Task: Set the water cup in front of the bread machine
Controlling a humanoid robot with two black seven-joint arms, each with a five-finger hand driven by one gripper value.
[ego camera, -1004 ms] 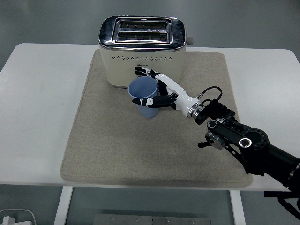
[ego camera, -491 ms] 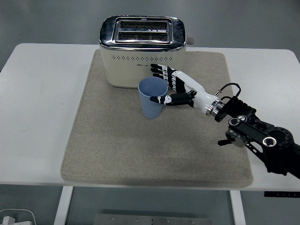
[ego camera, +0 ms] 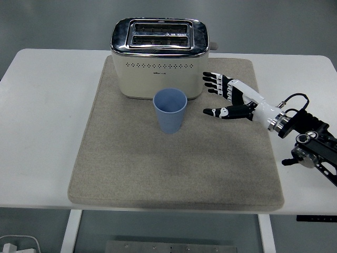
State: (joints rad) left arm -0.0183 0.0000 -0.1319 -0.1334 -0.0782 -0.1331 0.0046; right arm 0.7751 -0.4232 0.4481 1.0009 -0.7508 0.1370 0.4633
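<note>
my right robot hand (ego camera: pixel 227 97) is spreading wide, holding nothing | water cup (ego camera: pixel 170 110) is standing upright just near of bread machine (ego camera: pixel 159 57), on mat (ego camera: pixel 131 168)

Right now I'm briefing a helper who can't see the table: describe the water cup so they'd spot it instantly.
Find the cream toaster at the back of the beige mat. Directly in front of it stands the water cup, upright and open-topped. It is the only blue thing there, and nothing touches it.

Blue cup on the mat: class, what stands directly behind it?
The cream toaster stands behind the blue cup, both on the beige mat. The cup's rim covers a little of the toaster's lower front.
</note>
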